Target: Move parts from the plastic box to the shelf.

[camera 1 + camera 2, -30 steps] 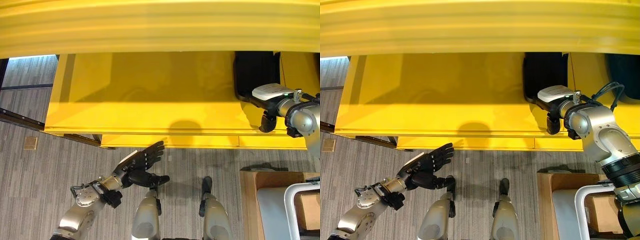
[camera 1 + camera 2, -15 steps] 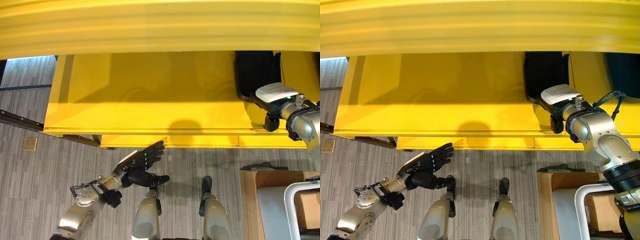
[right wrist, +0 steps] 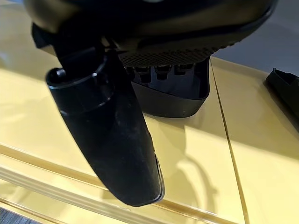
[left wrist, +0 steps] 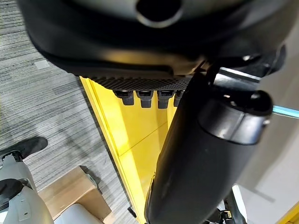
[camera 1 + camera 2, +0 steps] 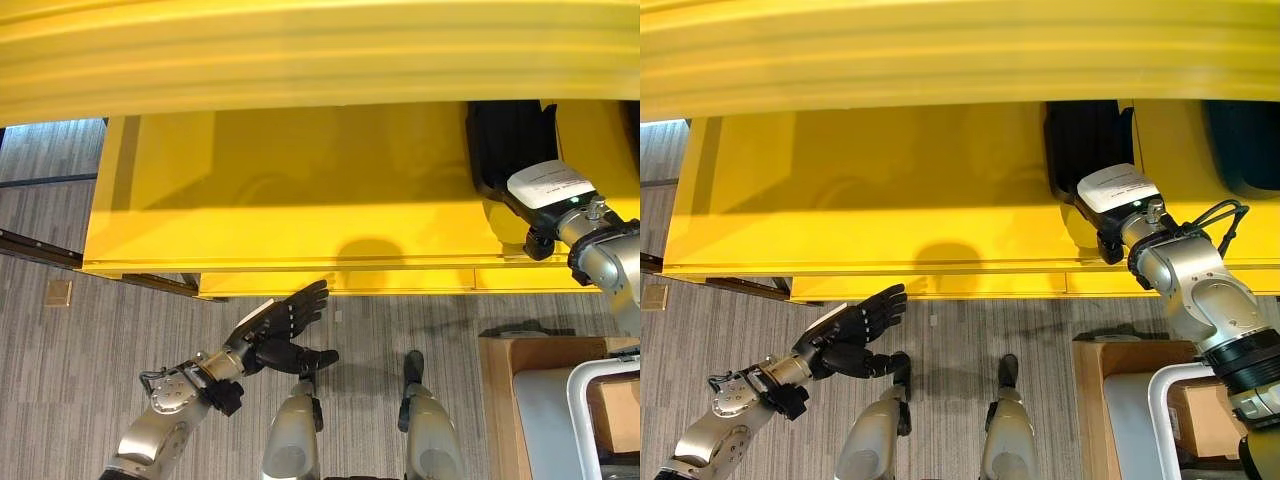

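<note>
A black part lies on the yellow shelf at its right, its near end turned up. My right hand reaches in over the shelf's front edge, and its straight fingers lie at the part's near end. The thumb stands out over bare yellow shelf, away from the part, so the hand is open. A second black part lies further right on the shelf. My left hand hangs open and empty above the floor, in front of the shelf's lower lip.
An upper yellow shelf board overhangs the far side. A cardboard box stands on the floor at the lower right, with a pale bin and a white frame in it. Grey carpet lies before the shelf.
My right hand has turned a little and edged closer to the black part's near end. The left hand has not moved. The camera has shifted slightly.
</note>
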Motion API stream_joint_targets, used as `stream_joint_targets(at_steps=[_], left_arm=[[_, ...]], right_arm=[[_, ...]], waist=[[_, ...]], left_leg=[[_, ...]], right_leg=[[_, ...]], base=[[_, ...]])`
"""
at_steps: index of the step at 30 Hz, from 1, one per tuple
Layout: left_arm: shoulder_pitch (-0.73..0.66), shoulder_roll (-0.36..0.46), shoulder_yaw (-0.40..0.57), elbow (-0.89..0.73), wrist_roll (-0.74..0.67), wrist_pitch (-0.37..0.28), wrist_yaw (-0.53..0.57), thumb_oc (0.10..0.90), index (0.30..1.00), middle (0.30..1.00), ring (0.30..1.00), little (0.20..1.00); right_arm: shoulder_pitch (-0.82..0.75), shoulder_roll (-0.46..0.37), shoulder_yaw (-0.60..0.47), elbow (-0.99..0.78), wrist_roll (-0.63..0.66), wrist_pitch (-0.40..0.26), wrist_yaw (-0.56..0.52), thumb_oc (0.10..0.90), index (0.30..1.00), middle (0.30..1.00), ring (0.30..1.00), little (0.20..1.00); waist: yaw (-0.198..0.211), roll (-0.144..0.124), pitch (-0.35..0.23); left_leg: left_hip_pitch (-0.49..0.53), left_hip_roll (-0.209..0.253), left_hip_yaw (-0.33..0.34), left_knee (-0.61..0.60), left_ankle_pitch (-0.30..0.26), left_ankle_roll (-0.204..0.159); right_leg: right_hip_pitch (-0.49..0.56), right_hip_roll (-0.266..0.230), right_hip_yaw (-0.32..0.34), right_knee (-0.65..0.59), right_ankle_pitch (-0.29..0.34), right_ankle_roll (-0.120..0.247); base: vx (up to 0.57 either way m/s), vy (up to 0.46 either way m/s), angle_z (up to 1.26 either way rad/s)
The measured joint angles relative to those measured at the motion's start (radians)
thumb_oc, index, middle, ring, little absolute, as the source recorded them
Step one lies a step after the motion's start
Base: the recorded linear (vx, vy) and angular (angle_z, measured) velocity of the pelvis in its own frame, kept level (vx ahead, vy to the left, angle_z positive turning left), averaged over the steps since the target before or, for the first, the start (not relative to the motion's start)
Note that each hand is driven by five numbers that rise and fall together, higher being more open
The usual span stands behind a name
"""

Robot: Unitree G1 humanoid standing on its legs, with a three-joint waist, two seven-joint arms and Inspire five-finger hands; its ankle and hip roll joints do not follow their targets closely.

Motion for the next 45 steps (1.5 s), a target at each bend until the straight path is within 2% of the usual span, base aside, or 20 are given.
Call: stream_joint_targets(at_steps=[11, 16, 23, 26, 45], left_arm=[[0.002, -0.001, 0.000, 0.000, 0.000, -0.011, 0.001, 0.900, 1.000, 1.000, 1.000, 1.000], [0.001, -0.023, 0.000, 0.000, -0.001, -0.016, 0.002, 0.900, 1.000, 1.000, 1.000, 1.000], [0.005, -0.039, -0.011, 0.001, -0.001, -0.018, 0.004, 0.900, 1.000, 1.000, 1.000, 1.000], [0.002, -0.039, -0.012, 0.001, -0.002, -0.020, 0.006, 0.900, 1.000, 1.000, 1.000, 1.000], [0.003, -0.039, -0.017, 0.001, -0.002, -0.023, 0.009, 0.900, 1.000, 1.000, 1.000, 1.000]], right_arm=[[0.003, 0.001, 0.000, -0.009, -0.037, -0.025, -0.084, 0.900, 1.000, 1.000, 1.000, 1.000], [0.032, 0.015, -0.008, -0.008, -0.038, -0.014, -0.202, 0.900, 1.000, 1.000, 1.000, 1.000], [0.041, 0.067, -0.044, -0.005, -0.038, 0.015, -0.294, 0.900, 1.000, 1.000, 1.000, 1.000], [0.041, 0.067, -0.048, -0.006, -0.038, 0.014, -0.301, 0.900, 1.000, 1.000, 1.000, 1.000], [0.083, 0.067, -0.095, -0.045, -0.037, 0.010, -0.322, 0.900, 1.000, 1.000, 1.000, 1.000]], waist=[[-0.005, 0.009, 0.000], [-0.010, 0.025, -0.001], [-0.029, 0.054, -0.001], [-0.032, 0.067, -0.001], [-0.037, 0.071, -0.001]], left_leg=[[0.000, -0.001, 0.016, 0.000, -0.003, 0.000], [0.001, -0.001, 0.017, 0.000, -0.003, 0.001], [0.000, -0.001, 0.017, -0.001, -0.003, 0.001], [0.001, -0.001, 0.017, -0.002, -0.003, 0.001], [0.002, -0.007, 0.023, -0.004, -0.004, 0.003]], right_leg=[[-0.015, 0.000, 0.019, 0.003, 0.001, -0.001], [-0.016, -0.001, 0.023, 0.003, 0.001, -0.001], [-0.017, -0.001, 0.023, 0.003, 0.001, -0.002], [-0.017, -0.001, 0.023, 0.002, 0.001, -0.002], [-0.022, -0.007, 0.026, 0.005, -0.001, 0.003]], base=[[0.00, 0.012, -0.04], [0.00, 0.011, -0.02], [0.00, 0.015, 0.00], [0.00, 0.000, 0.00], [0.00, 0.000, 0.00]])
